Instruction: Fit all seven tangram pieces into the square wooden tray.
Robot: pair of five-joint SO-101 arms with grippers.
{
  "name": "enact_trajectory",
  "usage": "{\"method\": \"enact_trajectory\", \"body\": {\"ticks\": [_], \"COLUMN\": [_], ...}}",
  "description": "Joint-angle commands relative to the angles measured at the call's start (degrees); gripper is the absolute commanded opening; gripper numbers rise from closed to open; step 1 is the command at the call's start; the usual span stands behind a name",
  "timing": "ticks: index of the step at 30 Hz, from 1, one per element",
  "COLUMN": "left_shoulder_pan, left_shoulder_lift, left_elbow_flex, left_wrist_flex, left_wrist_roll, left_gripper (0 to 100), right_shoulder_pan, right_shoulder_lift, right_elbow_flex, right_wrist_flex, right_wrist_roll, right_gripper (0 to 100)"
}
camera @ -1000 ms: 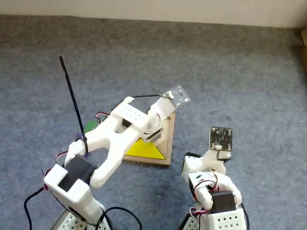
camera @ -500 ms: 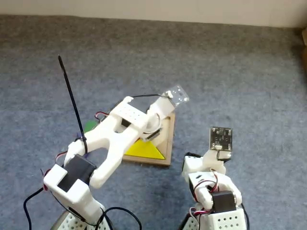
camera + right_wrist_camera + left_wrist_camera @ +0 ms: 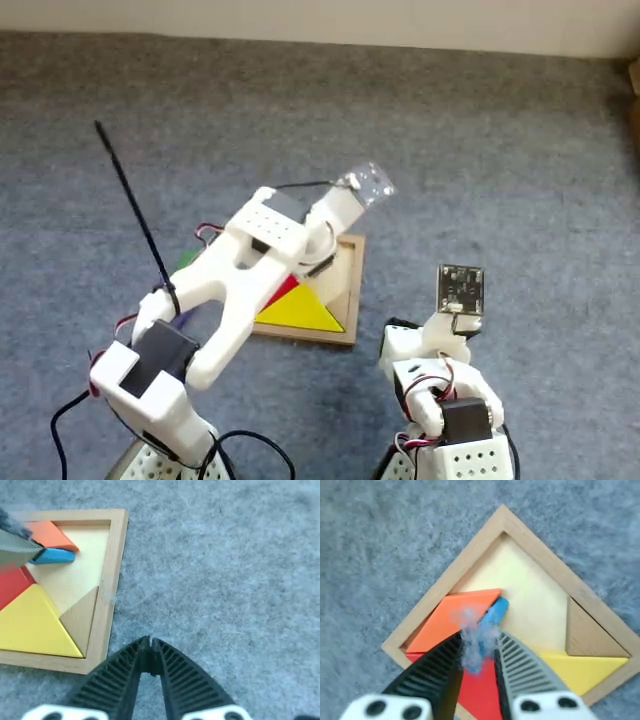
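Note:
The square wooden tray (image 3: 470, 555) lies on grey carpet. It holds an orange piece (image 3: 455, 620), a red piece (image 3: 480, 692), a yellow triangle (image 3: 585, 670) and a wood-coloured triangle (image 3: 587, 635). My left gripper (image 3: 477, 642) is over the tray's middle, shut on a small blue piece (image 3: 492, 617) beside the orange one. From the right wrist, the blue piece (image 3: 52, 556) sits at the tip of a left finger (image 3: 12, 550). My right gripper (image 3: 150, 656) is shut and empty over bare carpet beside the tray (image 3: 117, 580). The left arm (image 3: 260, 260) covers much of the tray (image 3: 350, 290) from above.
A green piece (image 3: 187, 262) peeks out on the carpet beside the left arm, outside the tray. A thin black cable (image 3: 130, 200) sticks up from that arm. Open carpet lies to the right and far side. A wall edge runs along the back.
The left arm has lifted and swung slightly back over the tray, uncovering the red piece in the high view. The right arm has stayed still.

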Motion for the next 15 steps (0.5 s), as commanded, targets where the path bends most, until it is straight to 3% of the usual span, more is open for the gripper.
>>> {"method": "enact_trajectory", "body": {"ticks": [1,5,9,15], "left_shoulder_pan": [-2.59,-4.18,-5.49,-6.11], "left_shoulder_lift": [-0.48,-0.4,-0.4,-1.1], "left_elbow_flex": [-5.05,-6.2,-5.85,-9.36], "left_wrist_flex": [1.58,1.32,1.32,2.46], "left_wrist_roll": [0.44,0.26,0.53,0.7], "left_gripper": [8,9,16,16], "right_shoulder_pan": [0.66,0.66,0.75,0.75], "right_shoulder_lift": [-0.66,-0.66,-0.66,-0.66], "right_elbow_flex": [6.64,6.64,6.64,6.64], "right_wrist_flex": [-1.8,-1.8,-1.8,-1.8], "right_wrist_roll": [0.79,0.79,0.79,0.79], "right_gripper": [0.5,0.5,0.5,0.5]}}
